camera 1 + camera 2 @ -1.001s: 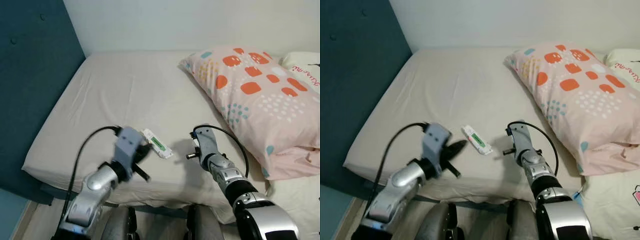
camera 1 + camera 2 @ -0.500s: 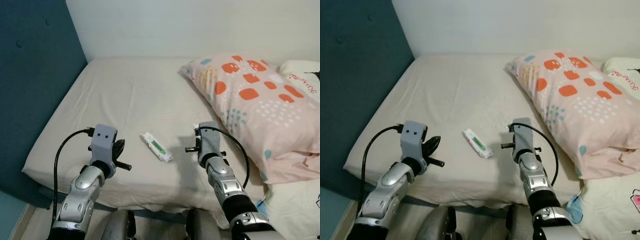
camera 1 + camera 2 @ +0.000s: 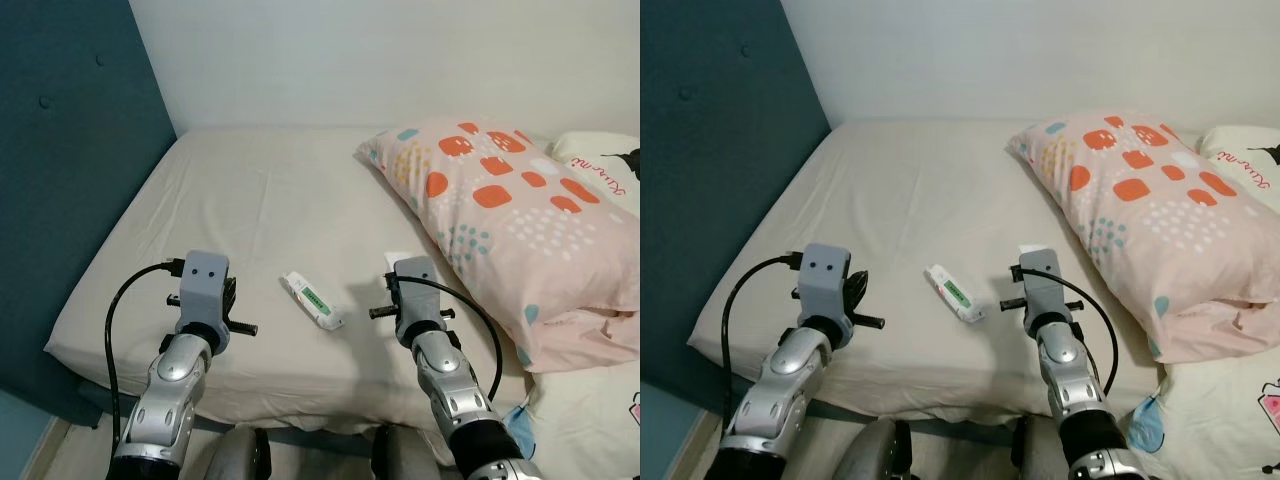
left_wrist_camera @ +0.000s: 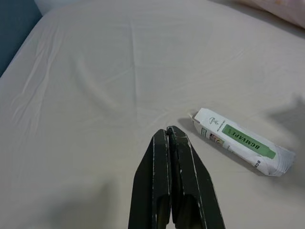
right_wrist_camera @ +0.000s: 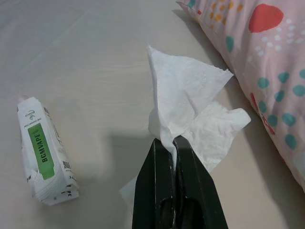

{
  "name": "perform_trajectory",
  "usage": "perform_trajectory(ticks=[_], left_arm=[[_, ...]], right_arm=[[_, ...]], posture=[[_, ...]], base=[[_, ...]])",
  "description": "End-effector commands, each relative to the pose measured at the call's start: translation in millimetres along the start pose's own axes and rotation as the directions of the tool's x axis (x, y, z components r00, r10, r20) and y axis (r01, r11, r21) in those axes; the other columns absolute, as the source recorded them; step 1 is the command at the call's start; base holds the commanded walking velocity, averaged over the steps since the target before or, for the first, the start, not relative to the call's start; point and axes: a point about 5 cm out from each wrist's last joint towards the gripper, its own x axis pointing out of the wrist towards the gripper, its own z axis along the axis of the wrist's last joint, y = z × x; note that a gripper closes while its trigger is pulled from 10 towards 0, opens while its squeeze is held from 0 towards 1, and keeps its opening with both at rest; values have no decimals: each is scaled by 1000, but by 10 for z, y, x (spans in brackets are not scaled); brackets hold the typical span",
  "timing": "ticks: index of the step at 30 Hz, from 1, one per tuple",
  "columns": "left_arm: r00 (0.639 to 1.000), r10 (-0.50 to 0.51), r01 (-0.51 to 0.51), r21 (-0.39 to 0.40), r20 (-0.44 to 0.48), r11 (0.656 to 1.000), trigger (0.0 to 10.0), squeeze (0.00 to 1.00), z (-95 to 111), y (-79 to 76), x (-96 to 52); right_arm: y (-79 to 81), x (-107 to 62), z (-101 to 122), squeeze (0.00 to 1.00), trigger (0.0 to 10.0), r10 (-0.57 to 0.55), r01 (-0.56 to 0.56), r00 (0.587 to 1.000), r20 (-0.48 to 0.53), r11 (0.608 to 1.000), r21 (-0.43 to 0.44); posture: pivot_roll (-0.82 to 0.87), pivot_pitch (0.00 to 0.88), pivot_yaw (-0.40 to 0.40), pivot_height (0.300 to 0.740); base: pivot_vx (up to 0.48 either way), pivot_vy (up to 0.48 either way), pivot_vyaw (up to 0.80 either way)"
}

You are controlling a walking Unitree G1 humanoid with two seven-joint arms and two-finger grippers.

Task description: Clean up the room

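The right wrist view reveals the right gripper (image 5: 172, 139) clenched on a crumpled white tissue (image 5: 190, 112), barely seen from the head. The left gripper (image 4: 169, 131) hovers pressed together, holding nothing. Both arms reach over the bed (image 3: 250, 200), the wipes packet (image 3: 311, 300) between them, the spotted pillow (image 3: 500, 220) at two o'clock.
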Motion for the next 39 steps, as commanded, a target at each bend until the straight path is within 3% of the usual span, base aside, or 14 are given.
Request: perform_trajectory(ticks=[1, 31, 39], left_arm=[[1000, 6, -6, 8, -23, 1000, 10000, 0, -68, 29, -13], [1000, 9, -9, -12, 0, 1000, 10000, 0, -80, 20, -12], [1000, -1, 1, -3, -12, 1000, 10000, 0, -101, 1, -3]], right_arm=[[43, -42, -53, 0, 10000, 4, -4, 1000, -15, 1000, 2], [98, -57, -66, 0, 10000, 14, -14, 1000, -20, 1000, -1], [101, -72, -124, 0, 10000, 10, -9, 999, -49, 1000, 17]], posture=[[33, 133, -1, 636], [39, 135, -1, 740], [39, 137, 3, 740]], base=[[0, 0, 0], [0, 0, 0], [0, 0, 0]])
